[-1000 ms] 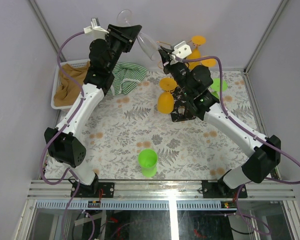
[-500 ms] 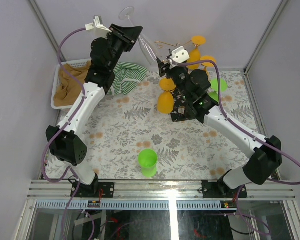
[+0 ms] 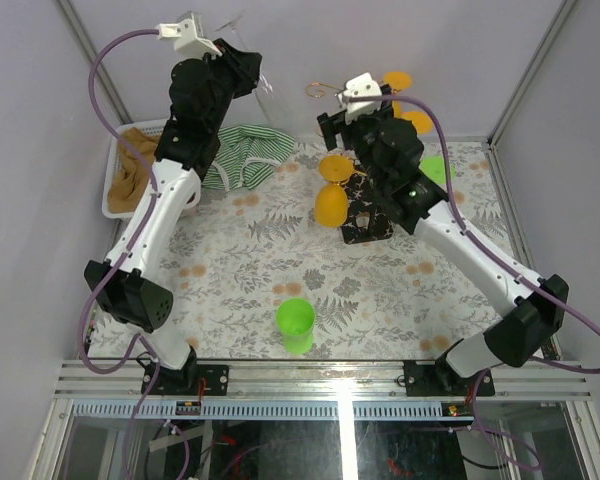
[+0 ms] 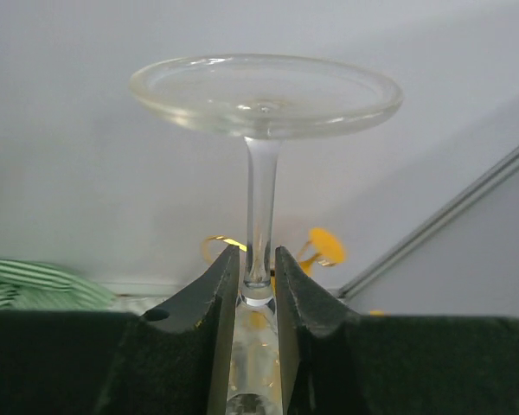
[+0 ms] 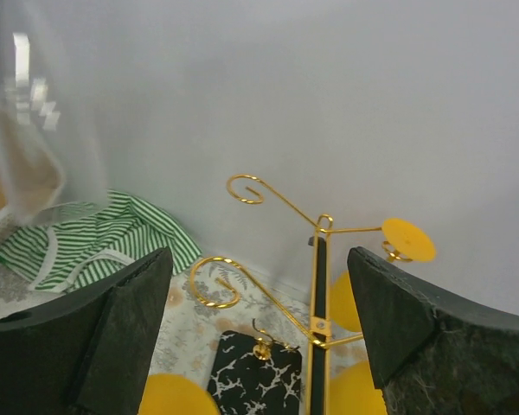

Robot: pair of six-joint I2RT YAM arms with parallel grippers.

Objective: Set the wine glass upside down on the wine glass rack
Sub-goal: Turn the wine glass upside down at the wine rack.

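The clear wine glass (image 4: 261, 173) is held with its round foot up. My left gripper (image 4: 257, 259) is shut on it where the stem meets the bowl, and the stem lies between the fingers. In the top view this gripper (image 3: 255, 75) is raised high at the back left. The wine glass rack (image 5: 318, 303), with a gold post, curled hooks and a black patterned base (image 3: 365, 222), stands at the back centre. Orange glasses (image 3: 330, 205) hang from it. My right gripper (image 5: 258, 259) is open and empty, facing the rack, with the clear glass blurred at the upper left (image 5: 30, 130).
A green cup (image 3: 295, 325) stands near the front middle of the floral tabletop. A white basket (image 3: 113, 180) with brown cloth sits at the left. A green striped cloth (image 3: 242, 155) lies next to it. A green object (image 3: 438, 168) sits behind the right arm.
My right gripper has let go of the wine glass, opened wide and drawn back toward the rack. The left arm has moved the glass slightly to the left.
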